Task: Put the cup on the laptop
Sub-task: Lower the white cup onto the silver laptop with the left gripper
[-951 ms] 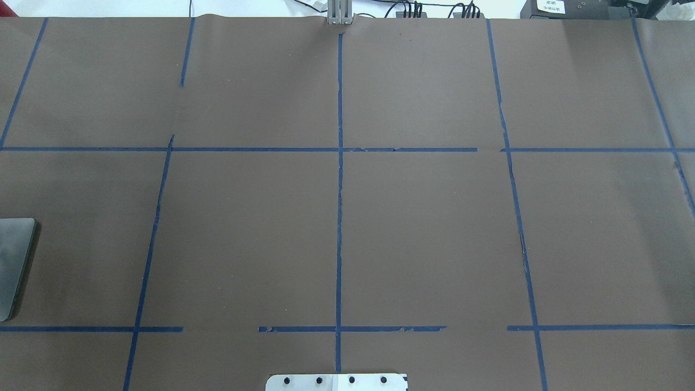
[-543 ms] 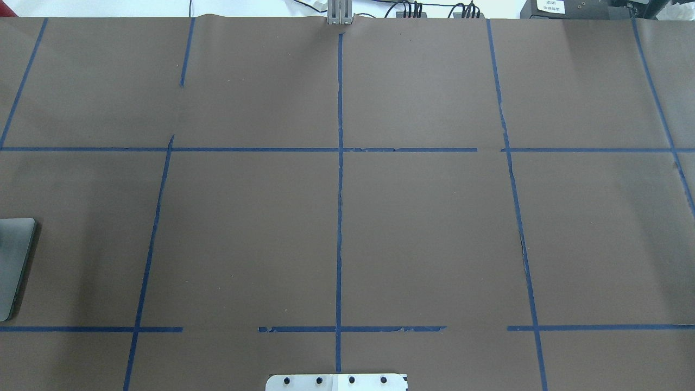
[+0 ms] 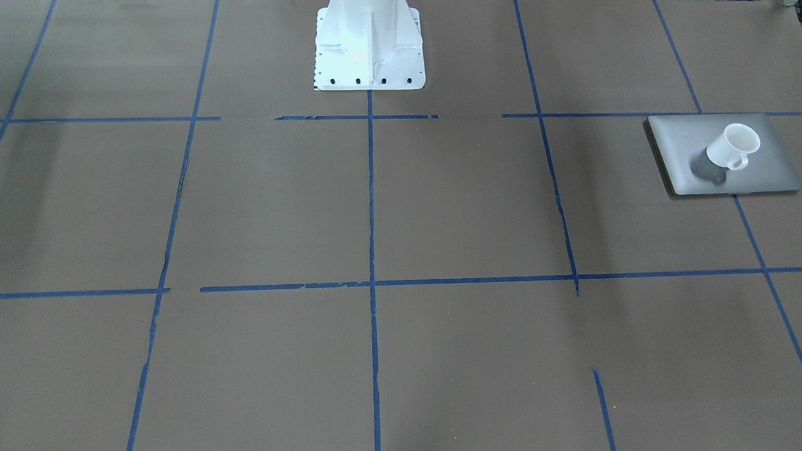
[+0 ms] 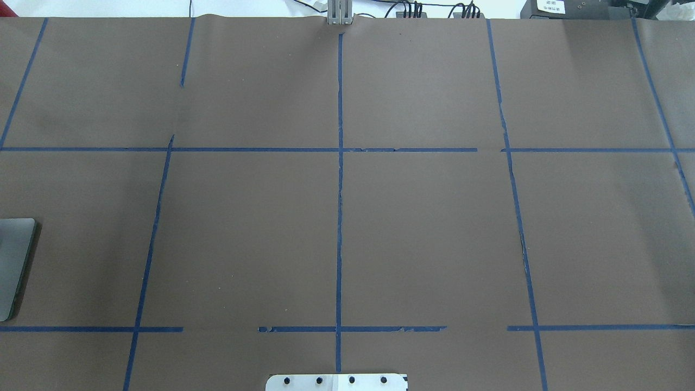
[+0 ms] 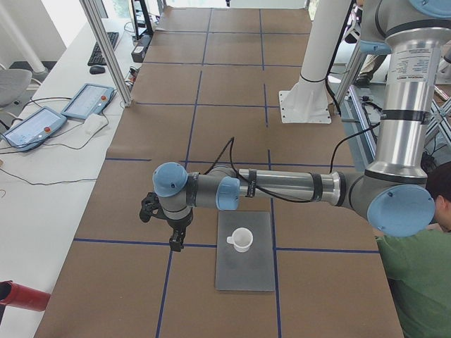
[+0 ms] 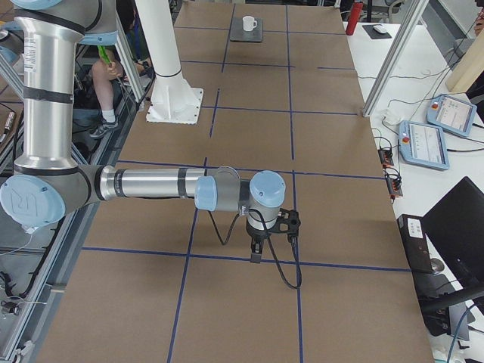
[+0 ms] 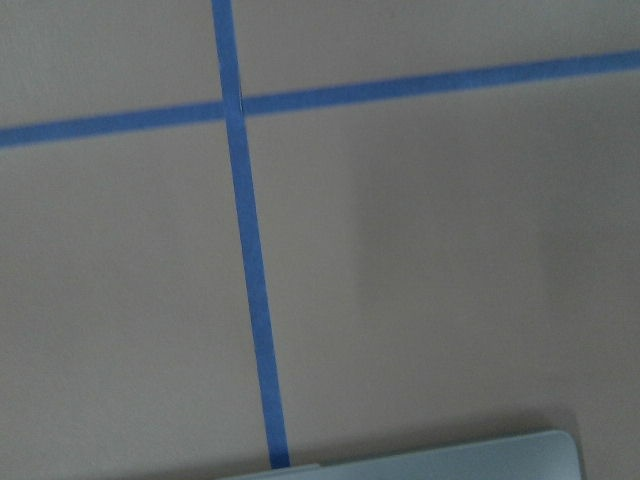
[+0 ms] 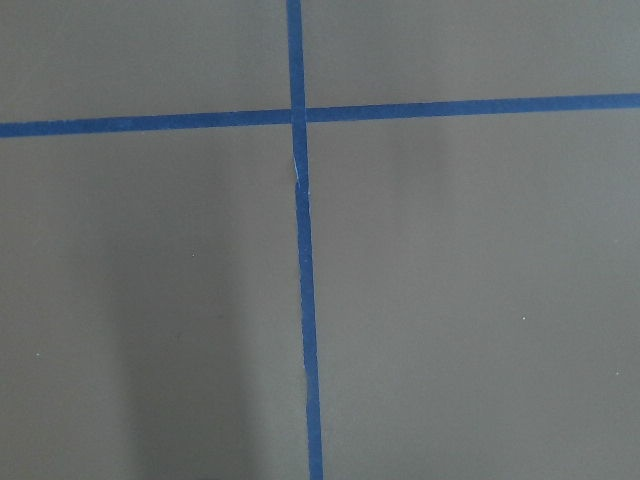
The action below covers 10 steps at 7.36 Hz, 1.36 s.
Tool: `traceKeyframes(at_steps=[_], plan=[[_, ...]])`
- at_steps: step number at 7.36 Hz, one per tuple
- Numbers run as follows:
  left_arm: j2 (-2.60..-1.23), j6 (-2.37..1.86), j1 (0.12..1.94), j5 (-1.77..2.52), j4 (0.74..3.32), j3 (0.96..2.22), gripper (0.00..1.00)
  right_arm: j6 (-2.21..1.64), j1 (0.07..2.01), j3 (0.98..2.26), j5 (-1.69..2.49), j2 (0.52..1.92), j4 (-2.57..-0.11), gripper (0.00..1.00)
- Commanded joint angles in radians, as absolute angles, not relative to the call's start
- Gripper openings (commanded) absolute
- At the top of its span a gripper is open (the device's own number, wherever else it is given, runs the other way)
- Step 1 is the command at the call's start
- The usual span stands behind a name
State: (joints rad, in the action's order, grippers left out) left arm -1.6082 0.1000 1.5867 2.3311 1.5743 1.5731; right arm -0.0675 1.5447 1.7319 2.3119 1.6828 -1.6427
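Note:
The small white cup point(image 3: 732, 147) stands upright on the closed silver-grey laptop point(image 3: 764, 172), handle to the side. Both also show in the exterior left view, the cup point(image 5: 242, 239) on the laptop point(image 5: 243, 271), and far off in the exterior right view point(image 6: 249, 23). My left gripper point(image 5: 177, 243) points down over the table just beside the laptop's edge, apart from the cup; I cannot tell if it is open. My right gripper point(image 6: 255, 257) hangs over a tape line at the table's other end; I cannot tell its state.
Brown paper with a blue tape grid covers the table. The white robot base point(image 3: 368, 47) stands at mid-table. The laptop's corner shows at the overhead view's left edge point(image 4: 11, 266) and in the left wrist view point(image 7: 450, 465). A person point(image 5: 416, 282) sits near the left arm.

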Motion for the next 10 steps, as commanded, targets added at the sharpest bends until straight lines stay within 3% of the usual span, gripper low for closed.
traceKeyframes(at_steps=[1,10], plan=[[-1.455,0.134,1.626,2.418,1.531,1.717,1.0,-0.067,1.545,1.732,2.312,1.683,-1.643,1.0],[-1.462,0.127,1.617,2.436,1.529,1.701,1.0,-0.067,1.545,1.73,2.312,1.683,-1.641,1.0]])
